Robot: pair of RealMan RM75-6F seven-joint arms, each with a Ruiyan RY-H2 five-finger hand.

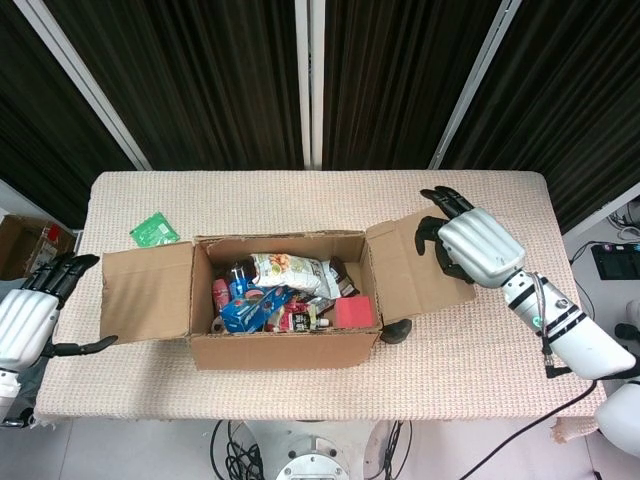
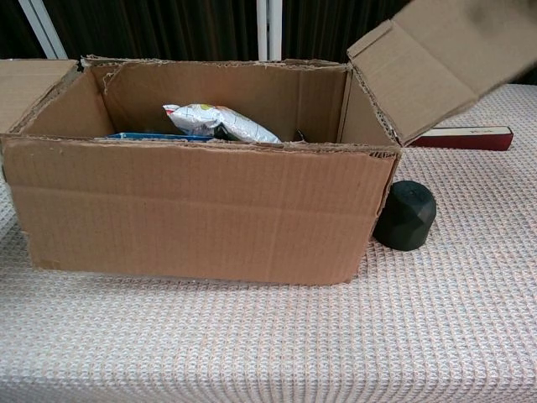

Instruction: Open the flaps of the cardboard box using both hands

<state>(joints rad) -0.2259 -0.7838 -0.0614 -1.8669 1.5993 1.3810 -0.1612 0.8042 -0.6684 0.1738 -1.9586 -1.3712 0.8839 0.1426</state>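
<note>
The cardboard box (image 1: 285, 350) stands mid-table with snack bags and packets inside, and its front wall (image 2: 201, 210) fills the chest view. The left flap (image 1: 145, 295) lies folded out flat. The right flap (image 1: 412, 265) slopes outward and rises above the rim as the right flap (image 2: 440, 63) in the chest view. My right hand (image 1: 475, 245) rests on that flap's outer edge with its fingers stretched over it, gripping nothing. My left hand (image 1: 30, 320) hovers off the table's left edge, fingers spread, apart from the left flap.
A black faceted object (image 2: 405, 215) sits against the box's right front corner, half under the flap. A red and cream bar (image 2: 457, 137) lies behind it. A green packet (image 1: 153, 230) lies at the table's back left. Another box (image 1: 20, 240) is on the floor.
</note>
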